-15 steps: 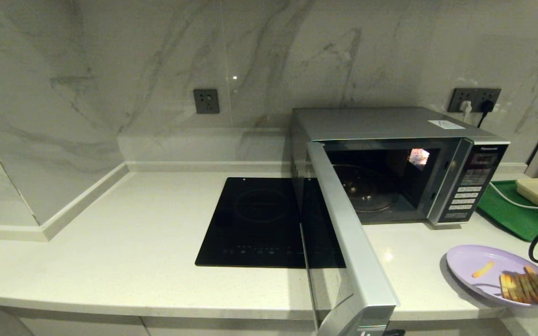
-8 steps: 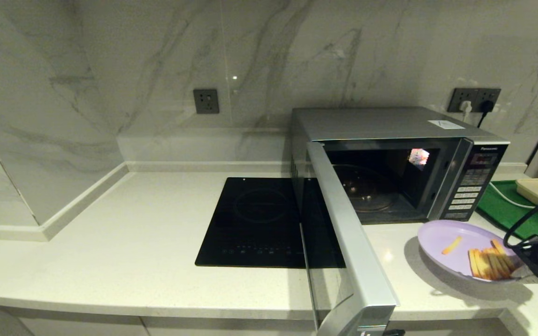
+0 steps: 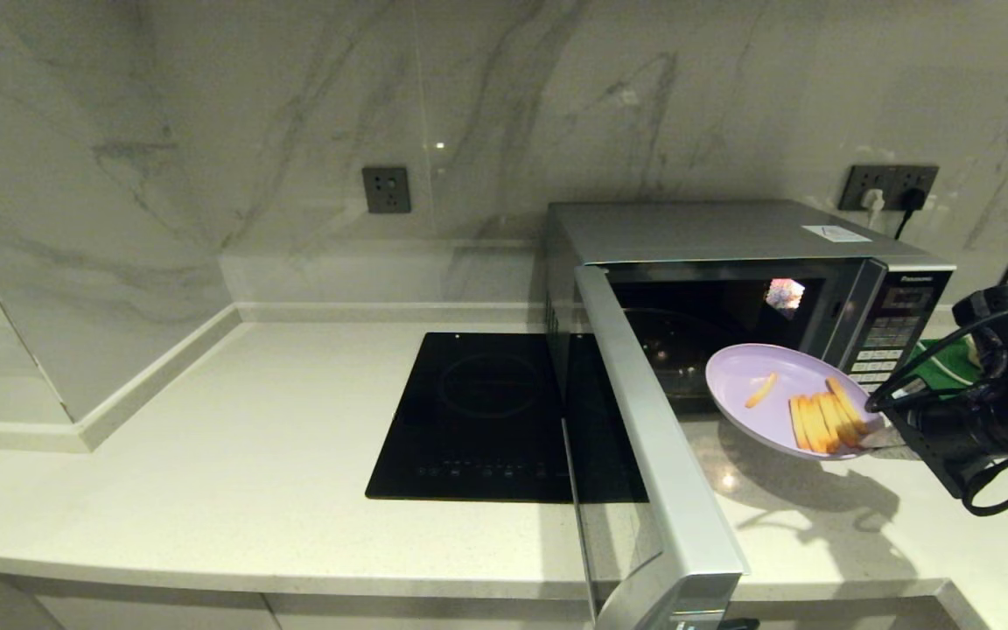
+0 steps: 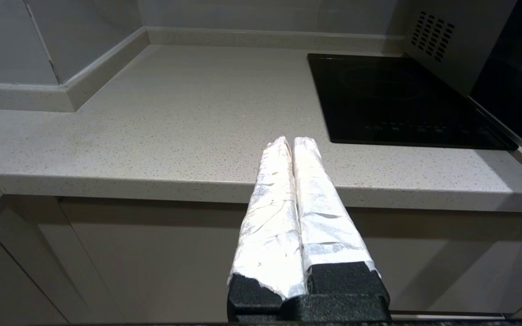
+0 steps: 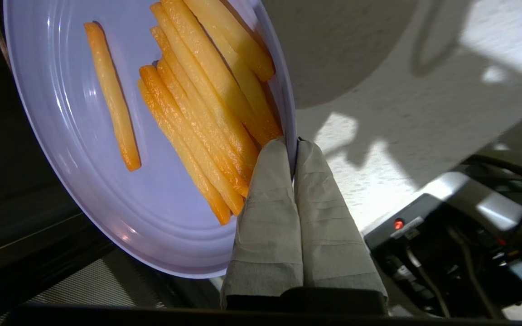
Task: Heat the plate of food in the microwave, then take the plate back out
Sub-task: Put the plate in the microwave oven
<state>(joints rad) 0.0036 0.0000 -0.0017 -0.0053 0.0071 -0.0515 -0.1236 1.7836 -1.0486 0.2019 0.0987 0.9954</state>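
1. While the microwave (image 3: 731,297) stands with its door (image 3: 653,464) swung wide toward the front of the bench (image 3: 206,455), the right gripper (image 3: 878,435) holds the plate of food (image 3: 775,394) in the air just in front of the open cavity.
2. Seen from the right wrist, the two padded fingers (image 5: 265,213) are clenched on the plate's rim (image 5: 293,131): one lies on the upper face beside the fries (image 5: 206,108), the other under the plate, with the rim pinched edgewise between them.
3. Most of the fries sit bunched on the side of the plate nearest the fingers, and the closest ones touch the upper finger; a single fry (image 5: 112,95) lies apart, farther from the grip.
4. From the head camera the plate is clear of the bench and tilts, its far edge overlapping the dark opening of the microwave, and its shadow (image 3: 810,490) falls on the bench below.
5. To the robot's right of the opening is the keypad panel (image 3: 893,341), just beyond the plate's rim.
6. Past the right arm a corner of a green tray (image 3: 950,372) shows on the bench.
7. A black cooktop (image 3: 478,411) lies flat on the bench to the left of the microwave, partly behind the open door.
8. Well away from the plate, the left gripper (image 4: 290,144) hangs in front of the bench's edge, its foil-wrapped fingers (image 4: 270,194) pressed together and holding nothing.
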